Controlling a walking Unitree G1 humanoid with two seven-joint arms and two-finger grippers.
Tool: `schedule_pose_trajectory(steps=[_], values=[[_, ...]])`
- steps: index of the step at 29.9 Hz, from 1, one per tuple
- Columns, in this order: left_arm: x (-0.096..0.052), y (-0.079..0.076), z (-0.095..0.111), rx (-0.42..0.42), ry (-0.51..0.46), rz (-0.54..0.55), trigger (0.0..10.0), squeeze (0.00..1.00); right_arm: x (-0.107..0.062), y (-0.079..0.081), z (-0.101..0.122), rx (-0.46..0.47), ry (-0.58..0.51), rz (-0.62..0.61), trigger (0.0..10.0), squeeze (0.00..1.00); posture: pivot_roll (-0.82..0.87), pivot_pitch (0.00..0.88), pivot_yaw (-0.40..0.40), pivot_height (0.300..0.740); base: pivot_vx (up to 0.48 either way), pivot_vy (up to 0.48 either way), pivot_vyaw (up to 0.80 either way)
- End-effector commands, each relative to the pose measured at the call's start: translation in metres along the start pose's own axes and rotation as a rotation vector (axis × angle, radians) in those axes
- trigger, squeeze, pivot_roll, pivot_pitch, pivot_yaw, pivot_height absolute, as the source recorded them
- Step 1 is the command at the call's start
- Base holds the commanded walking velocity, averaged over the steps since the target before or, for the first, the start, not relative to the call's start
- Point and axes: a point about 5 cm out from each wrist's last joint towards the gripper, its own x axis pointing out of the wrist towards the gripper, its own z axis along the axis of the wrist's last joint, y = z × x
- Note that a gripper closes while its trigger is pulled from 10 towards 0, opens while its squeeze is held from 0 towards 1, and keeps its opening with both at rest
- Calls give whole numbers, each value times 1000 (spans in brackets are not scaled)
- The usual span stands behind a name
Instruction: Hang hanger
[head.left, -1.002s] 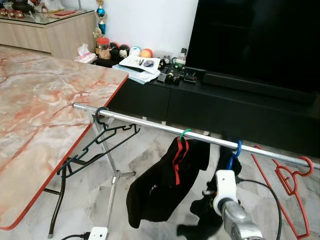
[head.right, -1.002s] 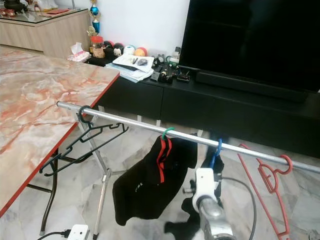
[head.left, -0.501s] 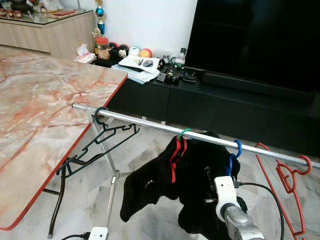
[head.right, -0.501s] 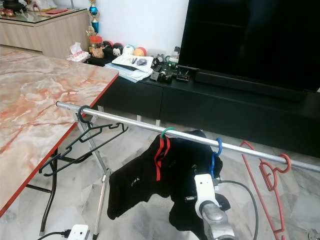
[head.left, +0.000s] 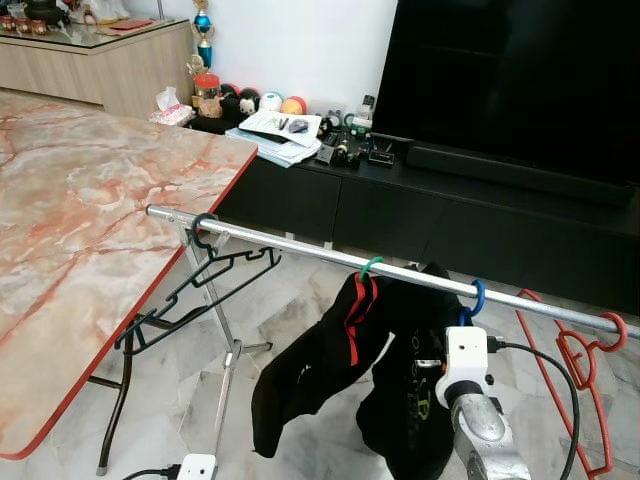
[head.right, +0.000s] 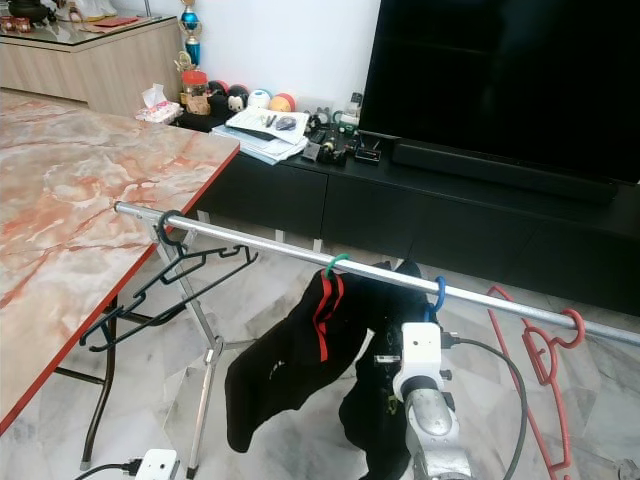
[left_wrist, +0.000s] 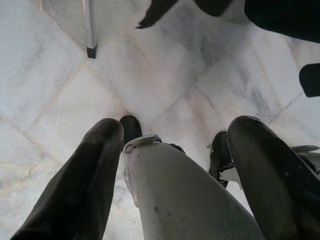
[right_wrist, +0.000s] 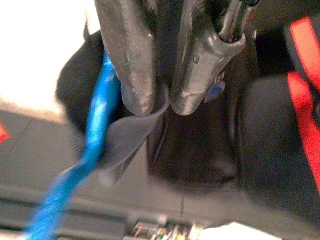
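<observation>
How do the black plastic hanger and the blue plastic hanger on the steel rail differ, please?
The black plastic hanger hangs empty near the steel rail's left end, tilted toward the marble table. The blue plastic hanger carries a black garment further right, by the right gripper. Both hook over the same rail.

A silver right arm (head.left: 488, 440) bears a white wrist block (head.left: 466, 358) and black cable (head.left: 553, 378).

Honestly nothing here is readable. The black garment (head.left: 415, 400) hanging low in the middle of the frame has some green lettering on it, but it's too small and folded to make out. Papers (head.left: 275, 128) at upper centre are just a blur.
</observation>
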Motion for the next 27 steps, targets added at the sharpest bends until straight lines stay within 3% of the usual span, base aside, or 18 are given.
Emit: schedule_pose_trajectory(steps=[1, 10, 18, 20, 21, 22, 23, 24, 25, 27], values=[[0, -2, -3, 11, 23, -11, 10000, 0, 0, -7, 13, 32, -77, -51, 10000, 0, 111, 0, -84, 740, 0, 0, 0], [0, -1, -3, 12, 23, -11, 10000, 0, -7, -4, 21, 77, -129, -71, 10000, 0, 110, 0, -86, 740, 0, 0, 0], [0, -1, -3, 13, 24, -10, 10000, 0, -14, -10, 15, 127, -64, -187, 10000, 0, 107, 0, -85, 740, 0, 0, 0], [0, -1, -3, 13, 23, -10, 10000, 0, -16, -13, 6, 247, -7, -263, 10000, 0, 110, 0, -88, 740, 0, 0, 0], [0, -1, -2, 12, 23, -10, 10000, 0, -16, -13, 3, 274, 11, -270, 10000, 584, 111, 0, -88, 740, 0, 0, 0], [0, -1, -2, 12, 23, -10, 10000, 0, -16, -12, 1, 291, 33, -267, 10000, 757, 111, 0, -89, 740, 0, 0, 0], [0, -1, -2, 12, 23, -9, 10000, 0, -15, -10, 0, 294, 45, -257, 10000, 867, 110, 0, -89, 740, 0, 0, 0], [0, -1, -2, 12, 23, -9, 10000, 0, -15, -10, 0, 294, 45, -257, 10000, 867, 110, 0, -89, 740, 0, 0, 0], [0, -1, -2, 11, 22, -9, 10000, 0, -15, -9, -2, 294, 56, -250, 10000, 1000, 109, 0, -89, 740, 0, 0, 0], [0, -1, -2, 11, 23, -9, 10000, 0, -14, -8, -3, 298, 71, -239, 10000, 1000, 110, 0, -88, 740, 0, 0, 0]])
